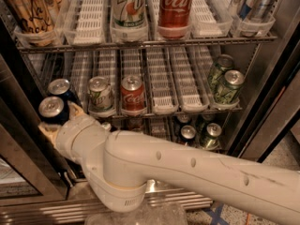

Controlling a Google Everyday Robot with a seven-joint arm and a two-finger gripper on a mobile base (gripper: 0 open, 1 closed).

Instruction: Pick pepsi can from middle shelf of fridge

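Gripper (60, 122) is low at the far-left lane of the middle shelf (161, 86), right at the near pepsi can (51, 108). The wrist covers the can's lower body. The gripper is closed on the near can and has a hold on it.

Target location: one pepsi can in that left lane, the near one being pulled out in front of it. The far pepsi can (60, 86) sits just behind the near one, close or touching. Both upright.

Risks from here, as I read it:
- The grasp may be shallow or off-centre. A low or skewed pinch would let the can tip or slip on pull-out.
- The far can is tight behind. Pushing any deeper would shove it back or knock it over.
- The white-and-green can (101, 95) is one lane to the right, with the red Coca-Cola can (132, 95) just beyond it. A rightward swing of the wrist would clip the first.
- The fridge (18, 125) frame is close on the left of the wrist. Pulling out at an angle could scrape the arm (197, 168) or the can on it.
- The lane has a front lip, so dragging straight out without lifting could catch the can's base.
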